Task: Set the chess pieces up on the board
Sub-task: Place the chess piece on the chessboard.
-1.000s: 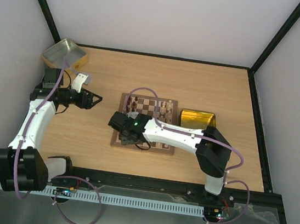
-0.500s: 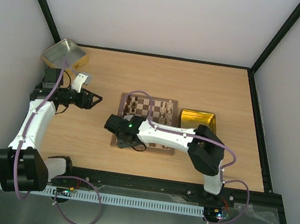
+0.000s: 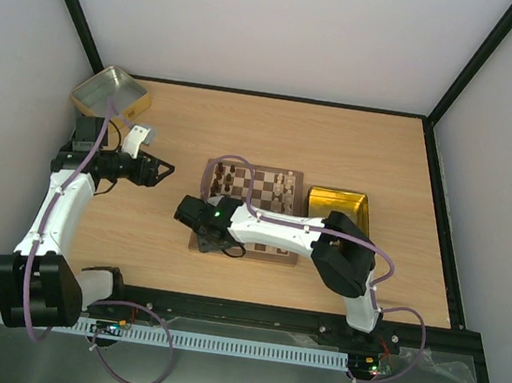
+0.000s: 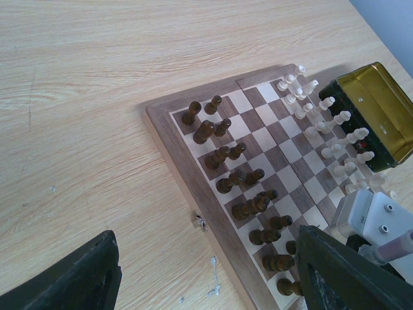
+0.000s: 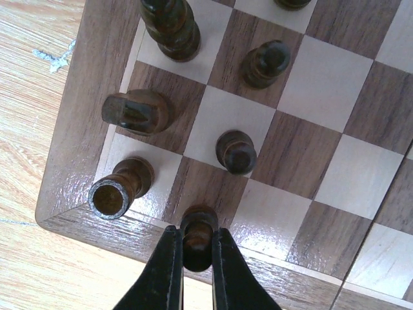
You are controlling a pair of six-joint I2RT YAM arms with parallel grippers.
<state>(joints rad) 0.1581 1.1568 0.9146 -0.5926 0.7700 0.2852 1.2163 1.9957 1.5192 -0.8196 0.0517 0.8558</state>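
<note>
The dark pawn (image 5: 199, 223), a small turned wooden piece with a rounded knob, sits upright between the closed fingers of the right end effector (image 5: 196, 242); it is at the dark square at 3 o'clock of the corner rook (image 5: 120, 189), contact unclear; release looks to run straight down its long axis; the board (image 5: 70, 169) is glossy checked wood; the left end effector (image 3: 158, 171) hangs wide open and empty, well off at the board's 9 o'clock over the pale surface (image 3: 356, 148).
</note>
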